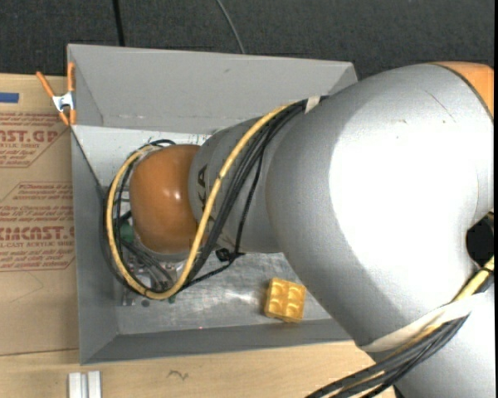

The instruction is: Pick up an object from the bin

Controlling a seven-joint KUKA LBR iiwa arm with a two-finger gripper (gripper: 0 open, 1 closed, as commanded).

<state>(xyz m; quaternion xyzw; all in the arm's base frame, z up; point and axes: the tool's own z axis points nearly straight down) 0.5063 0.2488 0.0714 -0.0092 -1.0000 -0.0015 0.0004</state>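
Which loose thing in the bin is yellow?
The bumpy square block near the bin's front wall. The yellow cable and orange cover are robot parts.

Top of your view: a dark matte backdrop [382, 15] runs the full width, near black and faintly speckled. You cannot tell from here whether it is wall, cloth or floor. Two lines cross it. A thick black cord [114, 7] drops almost straight, and to its right a thin grey cable [227, 15] bends down in an arc. Along the bottom edge you have a pale wooden tabletop [232, 371] with a light grain. Light reads even and diffuse across both surfaces.
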